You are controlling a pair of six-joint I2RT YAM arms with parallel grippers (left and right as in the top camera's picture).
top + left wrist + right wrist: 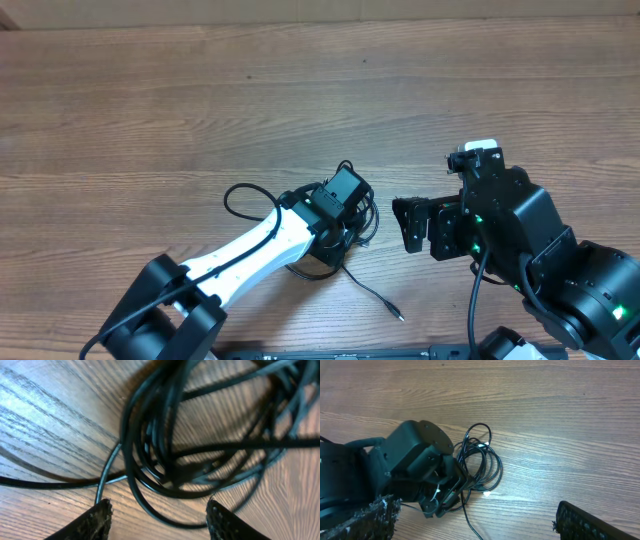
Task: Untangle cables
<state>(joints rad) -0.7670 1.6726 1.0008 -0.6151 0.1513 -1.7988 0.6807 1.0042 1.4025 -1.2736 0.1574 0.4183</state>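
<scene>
Centrally, on one wood-grain table [150, 100], a single knot of black cables [165, 435] (strand count impossible to tell) lies under the left gripper [160, 521], its jaws partly apart astride a loop; one plug end [400, 316] trails loose. Beside it, the right gripper [480, 522] gapes wide, empty.

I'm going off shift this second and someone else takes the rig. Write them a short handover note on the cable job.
Left gripper: open, low over the cables, fingers either side of a strand; nothing clamped.
Right gripper: open, empty, just right of the tangle.
Cables: one tangled bundle, mostly under the left gripper. A plug end trails toward the robot; a loop sticks out on the left.
Done: nothing separated yet.
Left: grip a strand, pull each cable free, lay them apart.
</scene>
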